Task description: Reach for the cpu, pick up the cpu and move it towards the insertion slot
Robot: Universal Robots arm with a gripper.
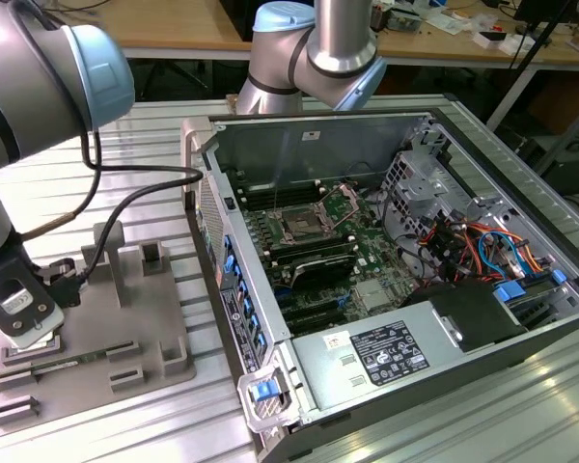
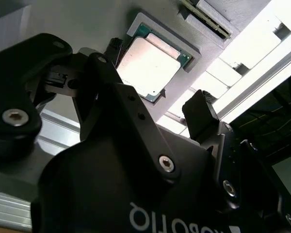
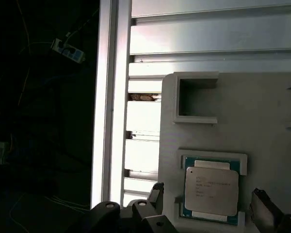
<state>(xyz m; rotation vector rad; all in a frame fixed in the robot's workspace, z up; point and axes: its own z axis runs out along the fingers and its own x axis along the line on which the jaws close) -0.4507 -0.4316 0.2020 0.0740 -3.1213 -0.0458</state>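
Ribbed metal table point(image 1: 125, 174), grey tray point(image 1: 164, 299) on it, and the cpu point(image 3: 212, 188) lies flat in a tray pocket point(image 3: 213, 156) right under my gripper point(image 3: 208, 196), fingers point(image 3: 156, 193) spread either side, not gripping yet, well apart from the slot point(image 1: 299, 227) in the open case point(image 1: 318, 145). My worry: the pocket walls hug the chip, so coming down slightly off could land a finger on a wall or tip it. Flat square, dull silvery lid, green rim.
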